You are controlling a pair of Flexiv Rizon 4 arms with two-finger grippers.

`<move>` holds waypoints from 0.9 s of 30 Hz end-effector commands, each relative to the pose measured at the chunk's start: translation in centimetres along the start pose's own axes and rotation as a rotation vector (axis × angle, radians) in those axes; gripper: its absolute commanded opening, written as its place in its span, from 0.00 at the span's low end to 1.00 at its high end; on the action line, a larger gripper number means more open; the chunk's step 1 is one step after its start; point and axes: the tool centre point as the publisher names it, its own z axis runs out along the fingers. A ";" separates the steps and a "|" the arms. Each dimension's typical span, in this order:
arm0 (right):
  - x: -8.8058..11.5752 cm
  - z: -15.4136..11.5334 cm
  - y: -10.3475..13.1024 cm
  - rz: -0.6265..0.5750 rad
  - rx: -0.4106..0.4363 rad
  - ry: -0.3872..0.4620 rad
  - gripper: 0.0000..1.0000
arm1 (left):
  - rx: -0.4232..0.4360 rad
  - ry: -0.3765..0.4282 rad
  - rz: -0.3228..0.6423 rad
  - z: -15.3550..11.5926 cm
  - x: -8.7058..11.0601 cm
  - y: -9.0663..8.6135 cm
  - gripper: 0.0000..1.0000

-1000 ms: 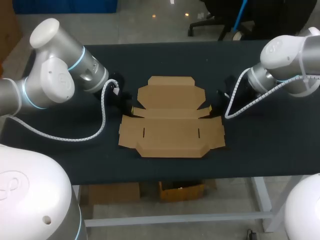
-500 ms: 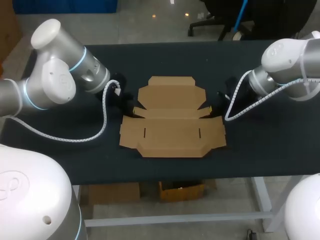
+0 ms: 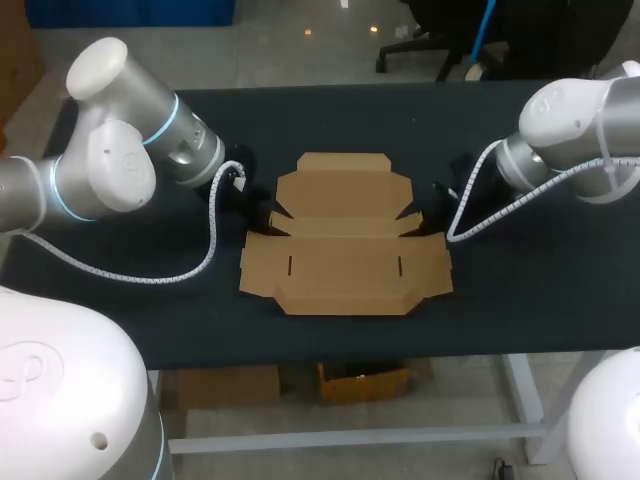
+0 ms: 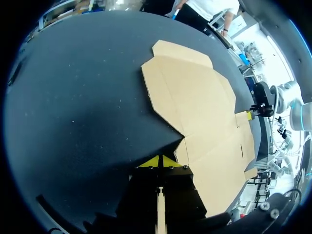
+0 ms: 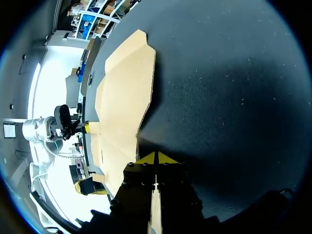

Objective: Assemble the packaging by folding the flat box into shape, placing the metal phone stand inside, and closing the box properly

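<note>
- The left arm (image 3: 120, 150) comes in from the upper left of the head view, white elbow joint raised, forearm sloping down toward the middle of the frame
- The left gripper (image 4: 161, 161) sits low, pointing inward; its wrist view shows the two yellow tips pressed together with nothing between them
- The right arm (image 3: 575, 125) comes in from the upper right, forearm sloping down and inward
- The right gripper (image 5: 156, 158) also has its yellow tips closed against each other, holding nothing
- The two grippers face each other, well apart

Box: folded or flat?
Flat. The box lies spread on the table, panels and flaps laid out, no walls raised.
</note>
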 end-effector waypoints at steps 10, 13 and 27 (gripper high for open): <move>0.5 -0.5 0.0 0.016 -0.031 -0.021 0.00 | 0.010 -0.022 0.007 -0.3 0.6 -0.2 0.00; 0.8 -0.5 0.1 0.014 -0.036 -0.025 0.00 | 0.015 -0.026 0.013 -0.4 0.8 -0.3 0.00; 1.5 -0.5 -0.1 0.030 -0.046 -0.051 0.00 | 0.020 -0.039 0.044 -0.4 1.8 -0.6 0.00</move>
